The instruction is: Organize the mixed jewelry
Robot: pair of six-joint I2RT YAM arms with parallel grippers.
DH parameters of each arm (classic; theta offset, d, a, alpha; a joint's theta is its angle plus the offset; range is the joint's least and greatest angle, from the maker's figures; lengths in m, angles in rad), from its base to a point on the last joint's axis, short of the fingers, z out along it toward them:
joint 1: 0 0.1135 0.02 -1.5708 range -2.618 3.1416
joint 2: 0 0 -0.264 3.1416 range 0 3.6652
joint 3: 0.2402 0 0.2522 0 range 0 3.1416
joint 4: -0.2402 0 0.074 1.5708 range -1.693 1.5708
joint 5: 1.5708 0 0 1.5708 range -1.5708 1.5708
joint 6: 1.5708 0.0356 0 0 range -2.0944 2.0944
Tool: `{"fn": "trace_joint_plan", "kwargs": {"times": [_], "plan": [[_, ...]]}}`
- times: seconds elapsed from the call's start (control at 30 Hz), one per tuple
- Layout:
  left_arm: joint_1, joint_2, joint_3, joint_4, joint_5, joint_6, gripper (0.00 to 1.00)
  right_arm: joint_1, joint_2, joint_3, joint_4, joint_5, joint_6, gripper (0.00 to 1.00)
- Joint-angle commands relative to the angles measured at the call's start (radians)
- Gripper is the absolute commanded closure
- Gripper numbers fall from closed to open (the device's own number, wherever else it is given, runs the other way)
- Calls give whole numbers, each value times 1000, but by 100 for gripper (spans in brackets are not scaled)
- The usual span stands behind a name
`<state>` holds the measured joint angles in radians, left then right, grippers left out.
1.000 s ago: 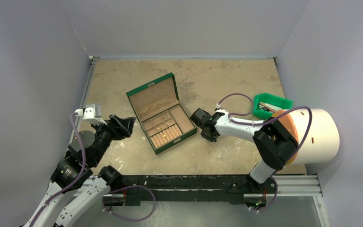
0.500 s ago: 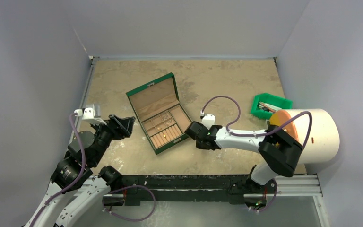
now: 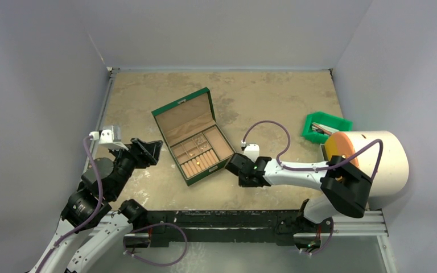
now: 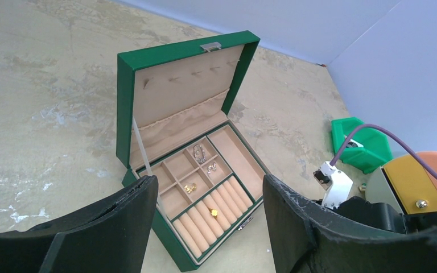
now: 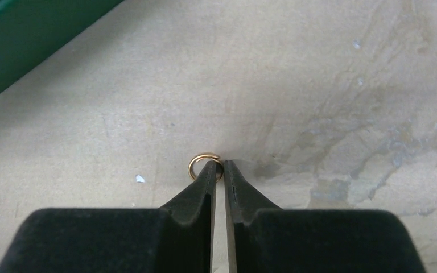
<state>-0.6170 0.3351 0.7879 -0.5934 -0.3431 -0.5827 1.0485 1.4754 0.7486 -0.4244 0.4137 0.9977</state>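
Observation:
An open green jewelry box [image 3: 185, 116] with tan compartments sits mid-table, and shows in the left wrist view [image 4: 176, 91]. Its small compartments hold silver pieces [image 4: 199, 152] and a gold pair [image 4: 190, 187]. A gold ring [image 4: 213, 212] sits in the ring rolls. My right gripper [image 3: 234, 165] is low over the table by the box's near right corner. In the right wrist view it [image 5: 219, 166] is shut on the edge of a thin gold-coloured wire hoop [image 5: 205, 154]. My left gripper [image 3: 151, 151] is open and empty left of the box, and shows in its own view [image 4: 209, 182].
A small green bin [image 3: 327, 126] stands at the right edge and shows in the left wrist view [image 4: 364, 142]. A large white cylinder with an orange face [image 3: 384, 162] lies at the near right. Grey walls close in three sides.
My right gripper has turned and moved a little nearer, still by the box's near right corner. The left arm has not moved.

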Motion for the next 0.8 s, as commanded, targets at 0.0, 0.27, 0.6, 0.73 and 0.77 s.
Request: {"fn": "trace_joint_plan", "kwargs": {"times": [0.0, 0.27, 0.6, 0.73, 0.77], "plan": [[5, 1, 0, 40, 9, 7, 33, 6, 30, 0, -200, 51, 89, 89], [6, 5, 0, 40, 6, 6, 33, 4, 113, 52, -161, 56, 73, 87], [5, 10, 2, 38, 3, 7, 33, 15, 151, 91, -12, -5, -42, 76], [6, 10, 2, 38, 3, 8, 33, 32, 158, 97, 48, -39, -97, 74], [6, 10, 2, 38, 3, 7, 33, 39, 160, 98, 59, -46, -110, 73]]}}
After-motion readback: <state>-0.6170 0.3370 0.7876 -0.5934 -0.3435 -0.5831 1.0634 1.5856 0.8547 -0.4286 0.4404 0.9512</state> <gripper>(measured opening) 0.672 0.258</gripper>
